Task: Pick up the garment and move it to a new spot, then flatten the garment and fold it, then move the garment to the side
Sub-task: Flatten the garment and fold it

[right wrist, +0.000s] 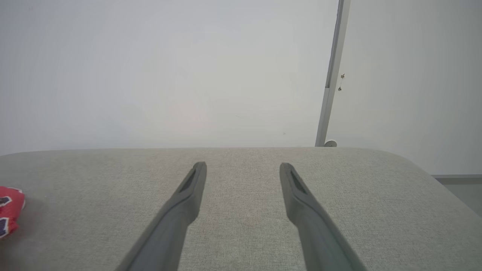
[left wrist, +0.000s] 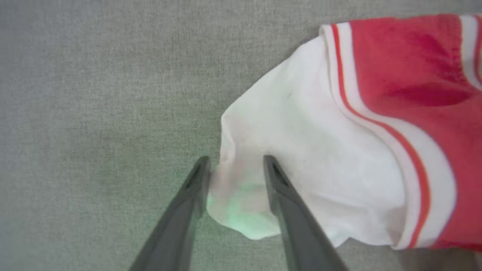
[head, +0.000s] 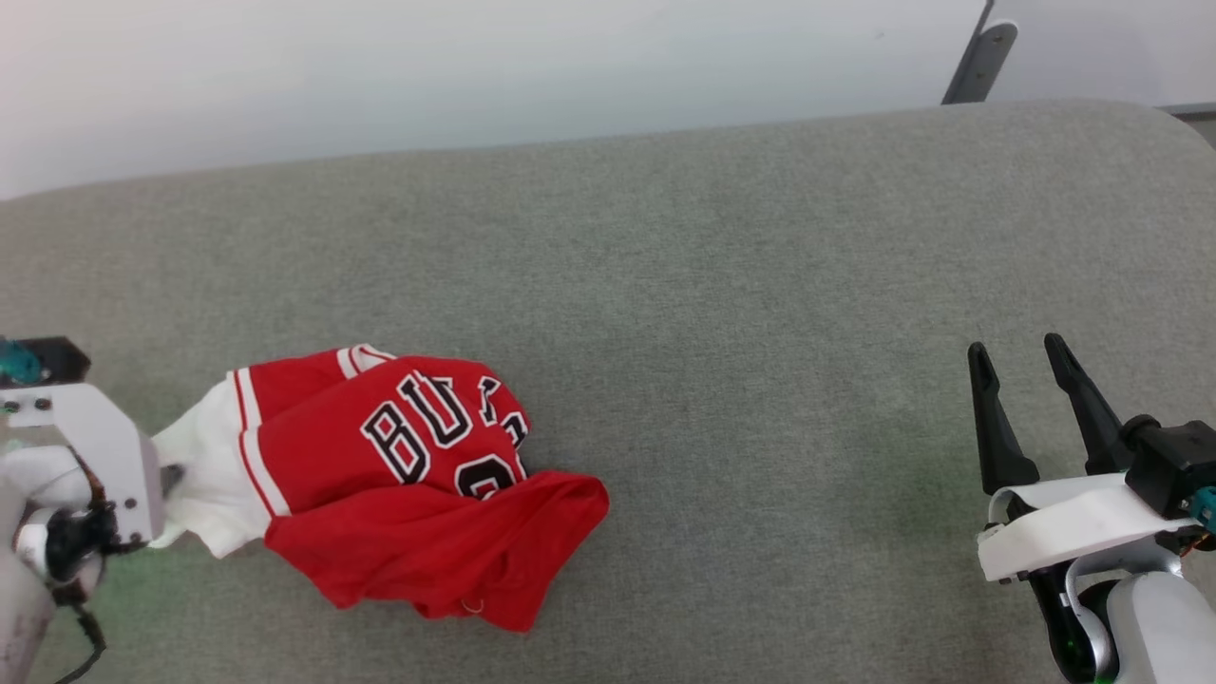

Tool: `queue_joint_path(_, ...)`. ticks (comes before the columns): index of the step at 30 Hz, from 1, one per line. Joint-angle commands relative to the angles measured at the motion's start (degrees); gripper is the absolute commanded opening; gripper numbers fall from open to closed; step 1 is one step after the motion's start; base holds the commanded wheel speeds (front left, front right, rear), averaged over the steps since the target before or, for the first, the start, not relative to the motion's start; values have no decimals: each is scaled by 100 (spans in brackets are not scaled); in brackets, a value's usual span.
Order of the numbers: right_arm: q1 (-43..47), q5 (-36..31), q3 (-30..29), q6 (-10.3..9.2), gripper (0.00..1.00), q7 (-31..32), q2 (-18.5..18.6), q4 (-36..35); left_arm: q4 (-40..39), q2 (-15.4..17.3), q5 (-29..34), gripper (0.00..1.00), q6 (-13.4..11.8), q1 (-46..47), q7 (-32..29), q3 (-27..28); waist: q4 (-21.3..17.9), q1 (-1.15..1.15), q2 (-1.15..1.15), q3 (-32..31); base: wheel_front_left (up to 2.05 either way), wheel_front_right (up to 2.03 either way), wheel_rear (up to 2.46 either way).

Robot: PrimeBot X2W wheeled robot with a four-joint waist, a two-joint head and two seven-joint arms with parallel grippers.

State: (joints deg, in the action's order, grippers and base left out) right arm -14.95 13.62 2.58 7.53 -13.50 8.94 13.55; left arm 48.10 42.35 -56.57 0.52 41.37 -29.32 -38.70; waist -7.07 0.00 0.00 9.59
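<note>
Red jersey cloth, crumpled, makes up the garment [head: 399,475], which lies on the grey tabletop [head: 712,285] at the robot's left side. It is not flat: the red lower body is folded over the lettering, and one white sleeve [head: 204,480] sticks out toward the left edge of the head view.

Left hand [left wrist: 235,165]: fingers parted to a moderate width, one on each side of the sleeve's end. The cloth sits between them and rests on the tabletop. No pinch is evident, so the hand is judged open and not holding.

Right hand [head: 1016,350]: fingers wide apart, holding nothing, above bare tabletop and well apart from the garment.

Governing relation: the garment's long axis runs roughly across the head view, from the white sleeve at the left to the red hem at the lower right. The left hand stands at the sleeve end of that axis and points along it. The right hand points toward the wall at the back of the table, with the garment off to its left.

Judgement: the left hand is much the nearer. Flattening will likely need the right hand brought across to the red hem.
</note>
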Motion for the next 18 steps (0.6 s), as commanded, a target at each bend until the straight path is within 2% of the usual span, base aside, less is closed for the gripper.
queue_joint_path(1,65,29,25,-8,100,29,44,4,-58,-27,-34,100,-12,-19,83,35,68,0,0,-66,0,0,0)
queue_joint_path(7,153,38,103,-8,100,128,152,-22,-524,-57,-11,100,-55,-162,686,161,317,0,0,-287,0,0,0)
queue_joint_path(10,174,56,178,-8,100,194,196,-49,-917,-13,68,100,-151,-310,1217,253,458,0,0,-397,0,0,0)
queue_joint_path(18,215,207,518,-8,100,430,263,-83,-2042,-8,174,100,-667,-1145,2701,593,925,0,0,-629,0,0,0)
